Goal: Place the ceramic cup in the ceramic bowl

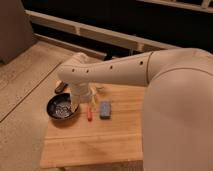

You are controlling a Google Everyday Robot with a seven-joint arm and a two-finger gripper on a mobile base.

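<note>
The ceramic bowl (61, 108), wide, dark and pale-speckled inside, stands at the left end of the wooden table (100, 145). My gripper (80, 98) hangs down from the cream-white arm at the bowl's right rim, well above the table. A cream-white shape fills the spot below the wrist. I cannot tell whether it is the ceramic cup or part of the gripper. No separate cup shows anywhere else on the table.
A small dark brown oblong object (61, 87) lies behind the bowl. A red stick-like object (89, 114) and a grey-blue block (105, 109) lie right of the bowl. A white packet-like object (98, 90) lies behind them. My arm covers the table's right side.
</note>
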